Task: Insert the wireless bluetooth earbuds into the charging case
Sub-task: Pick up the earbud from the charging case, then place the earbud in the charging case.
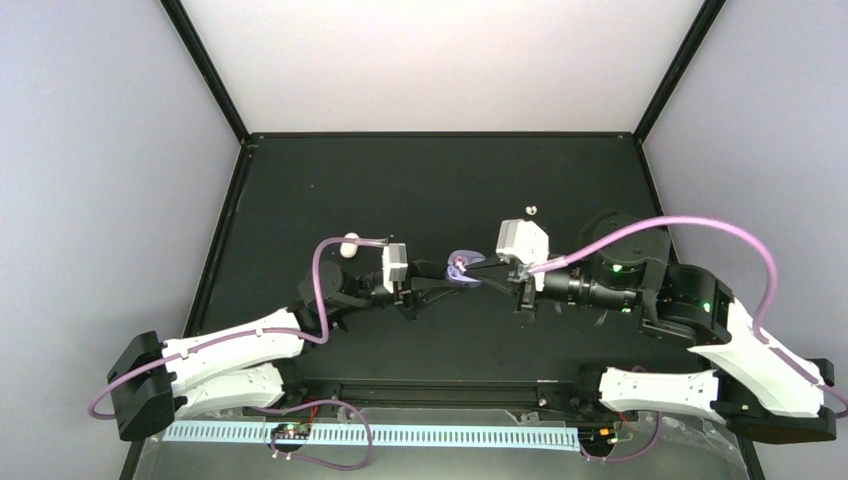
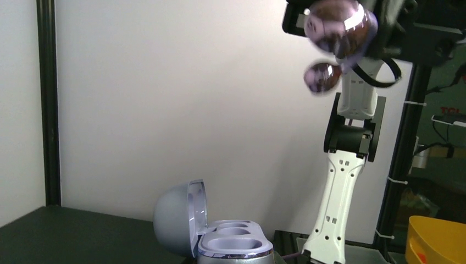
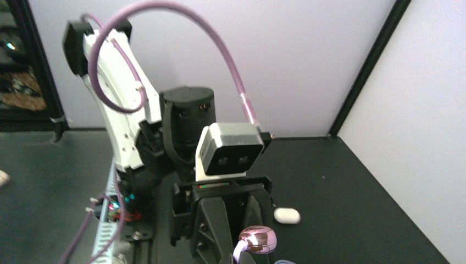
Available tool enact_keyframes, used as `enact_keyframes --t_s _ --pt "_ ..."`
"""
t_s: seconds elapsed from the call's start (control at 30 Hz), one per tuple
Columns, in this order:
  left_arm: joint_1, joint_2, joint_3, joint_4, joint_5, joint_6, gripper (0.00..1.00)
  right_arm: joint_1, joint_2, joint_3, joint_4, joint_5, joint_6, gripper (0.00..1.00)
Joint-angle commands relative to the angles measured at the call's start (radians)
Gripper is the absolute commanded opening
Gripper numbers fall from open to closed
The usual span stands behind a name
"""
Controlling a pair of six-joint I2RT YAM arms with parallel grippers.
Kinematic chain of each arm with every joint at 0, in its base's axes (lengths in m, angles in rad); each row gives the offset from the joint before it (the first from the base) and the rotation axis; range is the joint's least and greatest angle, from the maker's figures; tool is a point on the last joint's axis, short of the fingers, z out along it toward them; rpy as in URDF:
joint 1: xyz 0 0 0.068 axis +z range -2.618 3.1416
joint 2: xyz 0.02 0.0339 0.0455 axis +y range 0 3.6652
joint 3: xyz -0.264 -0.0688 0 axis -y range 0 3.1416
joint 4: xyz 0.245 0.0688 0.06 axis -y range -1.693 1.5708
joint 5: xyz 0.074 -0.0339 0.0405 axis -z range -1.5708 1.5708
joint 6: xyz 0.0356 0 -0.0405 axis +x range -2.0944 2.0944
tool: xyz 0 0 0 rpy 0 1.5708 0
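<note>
A glossy purple bud [image 2: 335,25], smooth as a pebble, sits pinched in the right jaws just over the lavender case [image 2: 233,246]. The case's domed lid [image 2: 173,217] stands open beside three hollows, near the middle of the matte black table [image 1: 420,180]. The left jaws reach the case, but whether they grip it cannot be told. Pale walls and black posts ring the table, where a tiny white bud [image 1: 532,210] and a rounded white case [image 3: 287,215] lie well apart.
</note>
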Motion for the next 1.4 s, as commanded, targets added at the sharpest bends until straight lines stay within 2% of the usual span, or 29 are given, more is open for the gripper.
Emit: enact_keyframes --t_s 0.0,0.17,0.27,0.47,0.87,1.37 --pt "0.001 -0.054 -0.019 0.058 0.038 0.089 0.02 -0.074 0.025 0.110 -0.058 -0.252 0.110 0.01" --pt "0.000 -0.092 -0.034 0.057 0.139 0.196 0.02 -0.153 0.046 0.152 -0.048 -0.552 0.226 0.01" --pt "0.001 -0.099 -0.022 0.036 0.196 0.228 0.02 -0.165 0.067 0.157 -0.083 -0.614 0.248 0.01" --pt "0.001 -0.103 0.000 -0.006 0.260 0.231 0.02 -0.165 0.079 0.134 -0.171 -0.591 0.210 0.01" --pt "-0.001 -0.107 0.016 -0.016 0.289 0.219 0.02 -0.163 0.080 0.053 -0.194 -0.510 0.167 0.01" --pt "-0.013 -0.085 0.038 0.016 0.315 0.163 0.02 -0.163 0.064 0.012 -0.112 -0.466 0.157 0.01"
